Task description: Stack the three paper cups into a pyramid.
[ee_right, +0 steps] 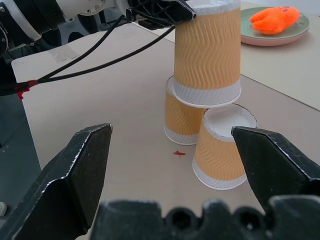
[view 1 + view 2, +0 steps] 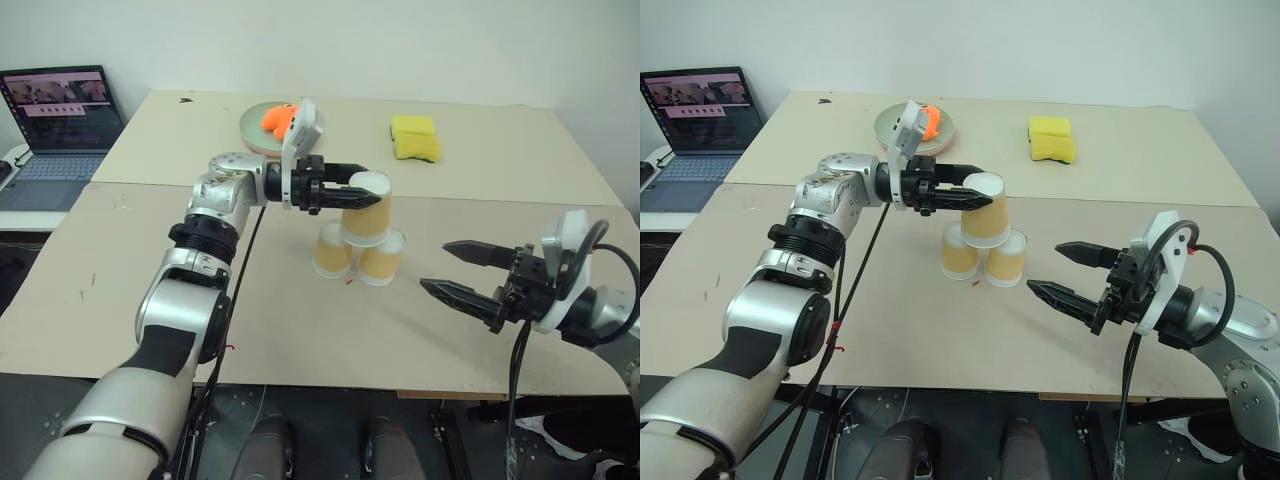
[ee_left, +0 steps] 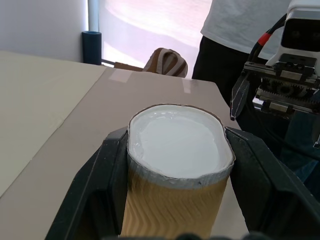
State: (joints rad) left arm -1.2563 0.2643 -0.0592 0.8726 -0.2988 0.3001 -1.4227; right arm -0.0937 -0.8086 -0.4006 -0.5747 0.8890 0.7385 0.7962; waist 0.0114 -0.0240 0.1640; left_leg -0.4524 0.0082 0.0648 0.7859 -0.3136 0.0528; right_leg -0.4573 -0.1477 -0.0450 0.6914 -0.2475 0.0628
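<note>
My left pincer (image 2: 358, 190) grips the top cup (image 2: 367, 210), just above the two base cups (image 2: 358, 254) mid-tabletop (image 2: 300, 320); my right pincer (image 2: 462, 270) waits open nearby. Letting go off-centre could topple the pyramid, I reckon.

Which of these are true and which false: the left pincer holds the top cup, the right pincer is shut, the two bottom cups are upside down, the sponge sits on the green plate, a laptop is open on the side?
1. The left pincer grips the top cup. True.
2. The right pincer is shut. False: it is open, apart from the cups.
3. The two base cups stand upside down. True.
4. The sponge lies on the plate. False: the orange plush toy is there.
5. A laptop is open. True.
</note>
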